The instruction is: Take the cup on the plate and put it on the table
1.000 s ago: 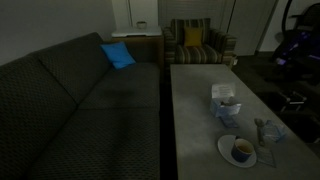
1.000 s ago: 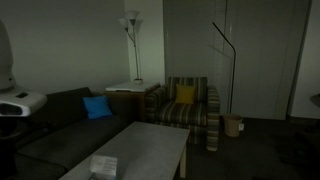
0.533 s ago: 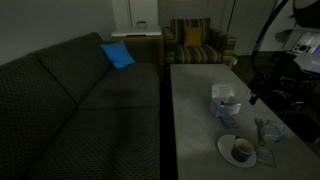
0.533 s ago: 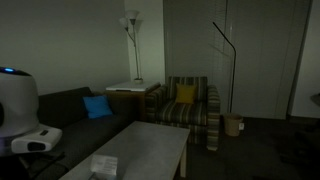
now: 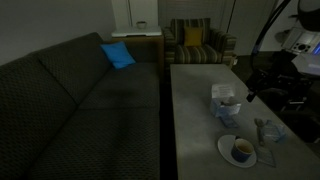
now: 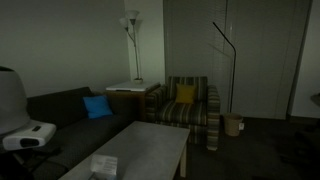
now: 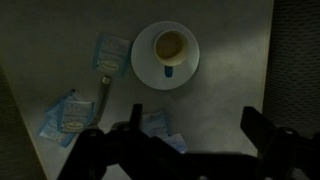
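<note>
Cup point(image 7: 170, 47) sits on plate point(image 7: 145, 62), around the middle of desk's width, w/ pincer point(image 7: 192, 126) above desk, jaws wide apart & gripping nothing.

dark sofa point(image 5: 80, 95) with blue cushion point(image 5: 117, 55) | striped armchair point(image 5: 197, 47), yellow cushion point(image 5: 192, 37) | floor lamp point(image 6: 131, 40) | white-blue box point(image 5: 226, 102)
</note>
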You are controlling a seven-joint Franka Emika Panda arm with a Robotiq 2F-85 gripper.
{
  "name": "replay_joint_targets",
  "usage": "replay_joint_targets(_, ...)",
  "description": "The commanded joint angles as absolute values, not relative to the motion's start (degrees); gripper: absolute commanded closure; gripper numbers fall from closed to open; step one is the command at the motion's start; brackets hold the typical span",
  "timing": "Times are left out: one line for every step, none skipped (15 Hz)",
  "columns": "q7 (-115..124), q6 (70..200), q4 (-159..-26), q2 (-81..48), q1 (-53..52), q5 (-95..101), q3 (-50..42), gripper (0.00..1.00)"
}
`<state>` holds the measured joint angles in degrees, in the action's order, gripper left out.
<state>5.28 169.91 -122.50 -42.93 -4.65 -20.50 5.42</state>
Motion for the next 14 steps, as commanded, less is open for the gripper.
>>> replay_joint_targets(9.6, 179.7, -121.1, -48.1, -7.7, -17.5, 2.9, 0.0)
replay_joint_targets(10.4, 181.3, -119.8, -50.0, -8.4, -16.9, 2.0, 0.0)
replay_joint_targets(11.0, 181.7, -118.0, -52.1, -8.7, -16.4, 1.3, 0.0)
replay_joint_targets(11.3, 181.9, -115.7, -54.6, -8.6, -15.9, 0.9, 0.0)
replay_joint_targets(11.6, 181.5, -113.1, -57.0, -8.9, -15.3, 0.1, 0.0)
replay_joint_targets(11.7, 180.9, -110.8, -59.1, -9.0, -14.9, -0.5, 0.0)
replay_joint_targets(11.6, 179.9, -108.2, -61.2, -8.7, -14.5, -0.8, 0.0)
replay_joint_targets(11.5, 178.9, -105.3, -63.3, -8.4, -14.0, -0.9, 0.0)
replay_joint_targets(11.4, 177.8, -102.6, -65.3, -8.2, -13.6, -0.9, 0.0)
replay_joint_targets(11.2, 176.7, -99.9, -67.3, -7.9, -13.1, -0.7, 0.0)
replay_joint_targets(11.0, 175.2, -97.0, -69.3, -7.7, -12.7, -0.4, 0.0)
replay_joint_targets(10.7, 174.1, -94.3, -71.2, -7.5, -12.1, -0.1, 0.0)
replay_joint_targets(10.9, 172.2, -92.1, -72.7, -7.9, -11.7, -0.3, 0.0)
replay_joint_targets(10.9, 170.6, -89.9, -74.1, -7.9, -11.4, -0.2, 0.0)
